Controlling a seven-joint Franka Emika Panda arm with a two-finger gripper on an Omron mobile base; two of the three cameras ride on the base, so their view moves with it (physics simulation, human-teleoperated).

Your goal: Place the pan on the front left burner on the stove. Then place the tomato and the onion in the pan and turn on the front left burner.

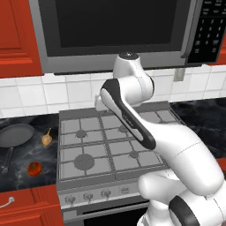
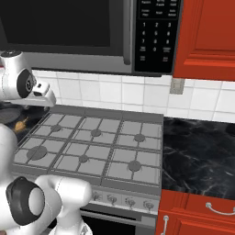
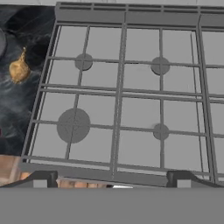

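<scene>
Pan: round dark grey-black frying pan (image 1: 16,134) with long black handle lies on black marble counter (image 1: 26,154) left of wide grey six-burner stove (image 1: 110,141) | tan pointed onion (image 1: 47,139) beside pan | glossy red tomato (image 1: 34,168) nearer front | large front left burner disc (image 3: 73,125) bare | gripper (image 3: 111,179) above stove front, fingers spread wide, holding nothing

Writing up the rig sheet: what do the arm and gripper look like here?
The arm is glossy white with rounded, bulbous links, black bands and black joint caps; a round grey cap tops the upper joint. No cables are visible. The gripper shows as two small dark grey squared finger tips, set wide apart.
</scene>
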